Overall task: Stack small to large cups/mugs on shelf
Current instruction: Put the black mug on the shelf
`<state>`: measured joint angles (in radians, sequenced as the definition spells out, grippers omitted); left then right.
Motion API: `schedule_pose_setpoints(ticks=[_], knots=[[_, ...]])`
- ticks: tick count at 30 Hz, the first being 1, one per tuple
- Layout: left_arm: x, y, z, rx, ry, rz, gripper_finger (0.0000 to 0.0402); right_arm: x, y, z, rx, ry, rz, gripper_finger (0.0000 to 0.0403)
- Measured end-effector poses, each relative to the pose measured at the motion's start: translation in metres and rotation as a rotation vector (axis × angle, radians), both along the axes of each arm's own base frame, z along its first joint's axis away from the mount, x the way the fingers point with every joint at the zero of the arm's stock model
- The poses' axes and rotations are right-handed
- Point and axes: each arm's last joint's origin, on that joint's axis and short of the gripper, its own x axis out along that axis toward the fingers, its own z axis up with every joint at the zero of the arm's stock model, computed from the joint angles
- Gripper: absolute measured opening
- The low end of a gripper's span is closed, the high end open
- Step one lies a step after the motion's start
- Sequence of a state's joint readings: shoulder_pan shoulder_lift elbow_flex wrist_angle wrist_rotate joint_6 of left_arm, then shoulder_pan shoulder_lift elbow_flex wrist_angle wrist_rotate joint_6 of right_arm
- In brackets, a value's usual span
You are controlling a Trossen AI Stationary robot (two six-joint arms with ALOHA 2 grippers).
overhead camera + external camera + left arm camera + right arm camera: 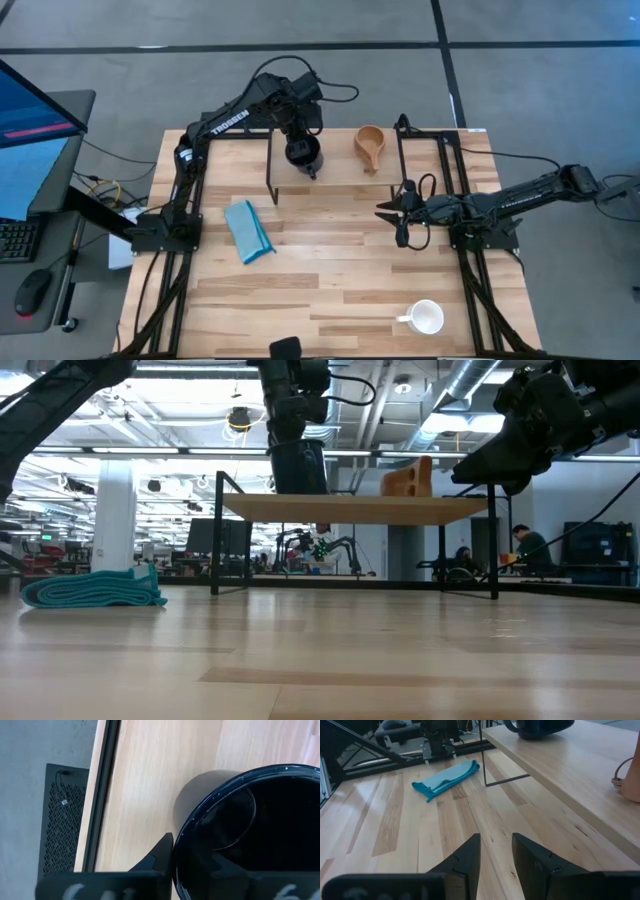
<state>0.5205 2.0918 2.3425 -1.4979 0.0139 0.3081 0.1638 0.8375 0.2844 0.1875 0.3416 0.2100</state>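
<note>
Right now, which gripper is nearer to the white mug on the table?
Right. The right gripper hovers over the table's middle right, with the white mug nearer the front edge. The left gripper is farther away, at the dark mug on the shelf.

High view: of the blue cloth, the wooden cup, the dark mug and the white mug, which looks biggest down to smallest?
1. Blue cloth, clearly largest.
2. Wooden cup and dark mug: too alike to rank, and the left gripper partly covers the mug.
3. White mug, slightly smallest.

Dark mug point(303, 153), tan cup point(369, 145) on shelf point(340, 178)
</note>
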Motion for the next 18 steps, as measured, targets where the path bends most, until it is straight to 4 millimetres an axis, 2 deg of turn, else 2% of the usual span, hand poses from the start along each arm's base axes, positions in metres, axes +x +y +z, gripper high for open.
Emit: schedule_pose_setpoints(ticks=[5,18], knots=[[0.0009,0.0005,-0.0019,-0.004,0.004,0.007,0.0033,0.0,0.0,-0.0001,0.0,0.0,0.0,0.0134],[0.0038,0.0013,-0.001,0.036,-0.009,0.0,0.0036,-0.0002,0.0,-0.0004,-0.002,0.005,0.0,0.0134]])
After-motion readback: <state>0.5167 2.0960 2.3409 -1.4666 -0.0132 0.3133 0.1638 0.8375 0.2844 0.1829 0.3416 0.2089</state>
